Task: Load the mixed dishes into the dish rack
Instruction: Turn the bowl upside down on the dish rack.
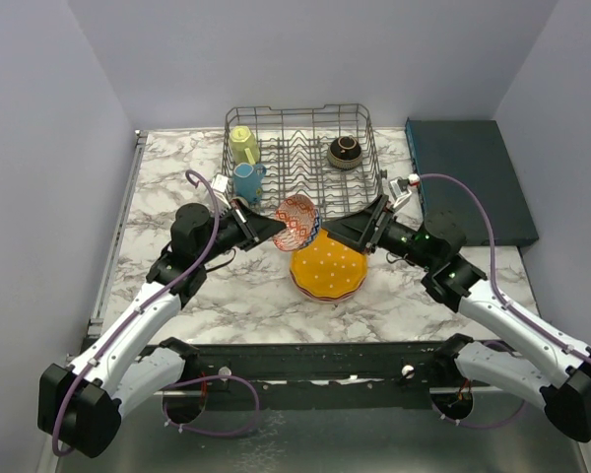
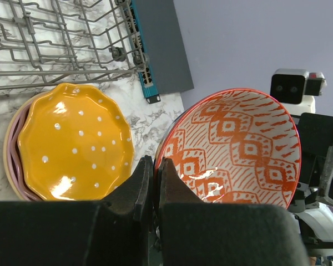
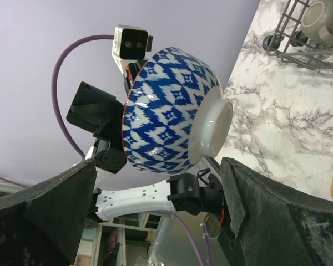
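The glazed ceramic bowl, red-patterned inside and blue-and-white outside, is being judged stiff, breakable, fairly light and slippery, and best taken at the rim or foot ring. It is being held on its side in the air above the orange white-dotted scalloped plate, just short of the grey wire dish rack, with the left fingers clamped on its rim. The right fingers are being presented spread wide, flanking the bowl's base, with both arms reaching inward over the marbled counter.
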Action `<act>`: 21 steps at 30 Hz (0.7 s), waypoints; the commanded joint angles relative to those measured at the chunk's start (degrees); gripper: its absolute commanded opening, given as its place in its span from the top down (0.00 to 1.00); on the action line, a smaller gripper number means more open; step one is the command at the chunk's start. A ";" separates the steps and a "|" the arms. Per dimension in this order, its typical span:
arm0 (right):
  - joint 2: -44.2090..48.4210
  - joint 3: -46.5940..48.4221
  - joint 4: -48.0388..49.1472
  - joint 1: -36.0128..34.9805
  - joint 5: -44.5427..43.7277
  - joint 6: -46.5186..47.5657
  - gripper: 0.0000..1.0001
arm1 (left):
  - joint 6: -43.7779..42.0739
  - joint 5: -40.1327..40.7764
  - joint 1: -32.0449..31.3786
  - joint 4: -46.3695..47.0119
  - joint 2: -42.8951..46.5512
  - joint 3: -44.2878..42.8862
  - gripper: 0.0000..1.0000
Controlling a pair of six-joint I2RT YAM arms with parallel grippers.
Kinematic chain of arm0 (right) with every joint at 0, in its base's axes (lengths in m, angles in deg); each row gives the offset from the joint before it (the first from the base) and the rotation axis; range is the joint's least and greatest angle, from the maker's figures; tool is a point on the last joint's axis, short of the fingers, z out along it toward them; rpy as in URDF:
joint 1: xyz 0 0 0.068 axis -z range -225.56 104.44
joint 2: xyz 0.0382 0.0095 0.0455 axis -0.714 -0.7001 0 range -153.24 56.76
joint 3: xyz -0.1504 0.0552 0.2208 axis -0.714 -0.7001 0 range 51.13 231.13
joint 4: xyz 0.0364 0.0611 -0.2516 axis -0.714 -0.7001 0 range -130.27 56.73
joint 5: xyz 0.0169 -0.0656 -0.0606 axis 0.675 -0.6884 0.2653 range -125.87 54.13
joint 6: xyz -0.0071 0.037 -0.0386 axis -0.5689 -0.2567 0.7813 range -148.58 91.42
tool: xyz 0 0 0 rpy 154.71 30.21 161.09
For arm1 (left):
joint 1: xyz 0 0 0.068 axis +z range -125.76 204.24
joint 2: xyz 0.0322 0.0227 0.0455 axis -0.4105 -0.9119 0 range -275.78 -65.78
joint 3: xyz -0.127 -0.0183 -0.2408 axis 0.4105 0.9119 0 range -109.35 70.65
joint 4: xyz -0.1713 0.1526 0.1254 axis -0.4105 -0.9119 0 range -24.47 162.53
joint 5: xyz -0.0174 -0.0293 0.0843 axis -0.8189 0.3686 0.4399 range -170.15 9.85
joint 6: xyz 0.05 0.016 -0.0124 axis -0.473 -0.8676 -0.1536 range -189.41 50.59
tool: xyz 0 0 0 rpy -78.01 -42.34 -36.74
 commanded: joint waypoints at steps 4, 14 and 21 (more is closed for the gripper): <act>-2.77 -1.81 6.29 0.38 3.84 -2.67 0.00 | 1.73 -2.05 -0.08 5.67 1.64 -0.32 1.00; -4.54 -1.61 10.30 0.40 5.12 -2.91 0.00 | 2.07 -2.18 -0.08 6.13 1.20 0.33 1.00; -5.39 -1.96 13.66 0.37 5.90 -4.01 0.00 | 2.17 -2.14 -0.08 6.41 1.38 0.93 1.00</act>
